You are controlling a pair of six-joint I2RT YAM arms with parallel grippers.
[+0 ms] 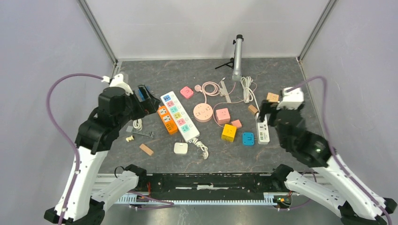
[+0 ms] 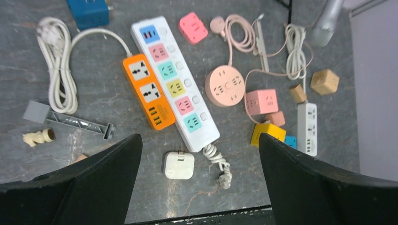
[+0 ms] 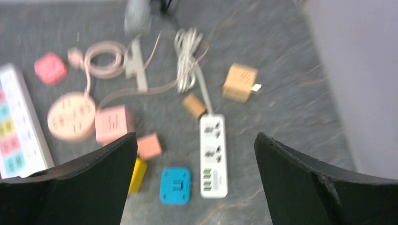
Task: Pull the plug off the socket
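Note:
Several sockets lie on the grey table. A small pink plug block (image 1: 236, 123) sits against a yellow cube socket (image 1: 228, 132); it also shows in the left wrist view (image 2: 275, 117) and the right wrist view (image 3: 149, 146). I cannot tell whether it is plugged in. A short white power strip (image 3: 213, 157) lies below my right gripper (image 3: 195, 138), with a blue adapter (image 3: 175, 184) beside it. My left gripper (image 2: 199, 140) hangs open over a white adapter (image 2: 179, 165) and a long white strip with coloured sockets (image 2: 174, 83). Both grippers are open, empty and above the table.
An orange strip (image 2: 148, 90), a round pink socket (image 2: 225, 86), a pink cube socket (image 2: 261, 101), tan cubes (image 2: 324, 81), coiled white cords (image 2: 57, 70) and a grey rail (image 2: 70, 120) lie around. A grey cylinder on a tripod (image 1: 238, 56) stands at the back.

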